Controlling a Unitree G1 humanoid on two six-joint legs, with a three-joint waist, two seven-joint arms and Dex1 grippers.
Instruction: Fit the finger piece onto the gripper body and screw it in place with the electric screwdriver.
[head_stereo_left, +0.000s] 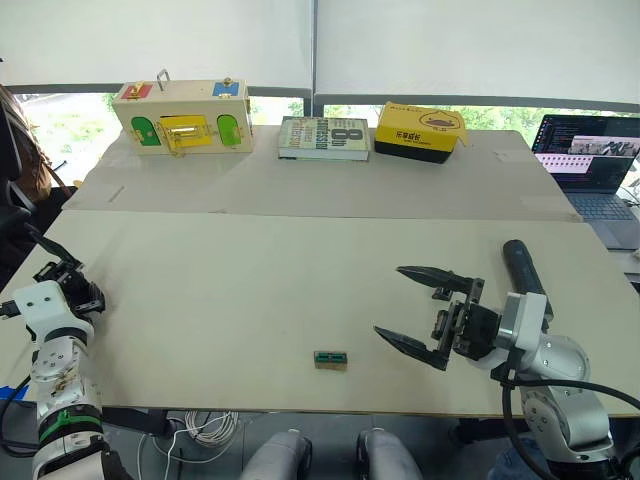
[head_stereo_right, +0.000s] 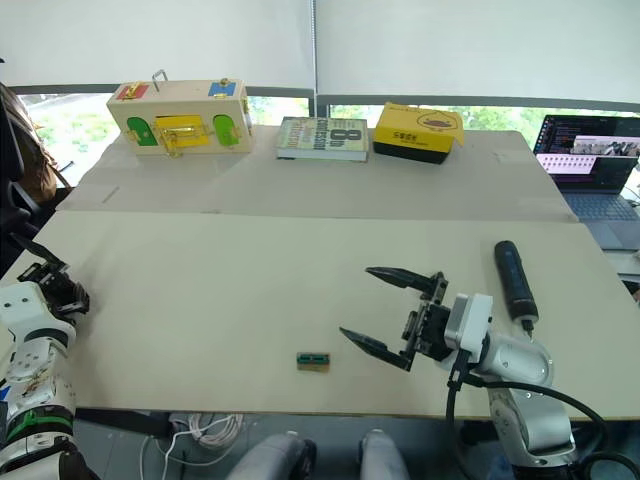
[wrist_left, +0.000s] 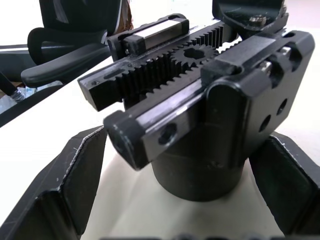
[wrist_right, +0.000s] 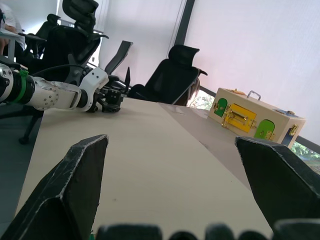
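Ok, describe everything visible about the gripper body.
The gripper body is a chunky matte black block, plastic or metal by its look: a round base under toothed racks meshing with a central gear, plus bracket blocks with screw holes. It stands upright on the pale table at its left edge, between the fingers of the left gripper.

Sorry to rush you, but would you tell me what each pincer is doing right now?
Left pincer: closing around the gripper body at the table's left edge.
Right pincer: open, holding nothing, over the table.
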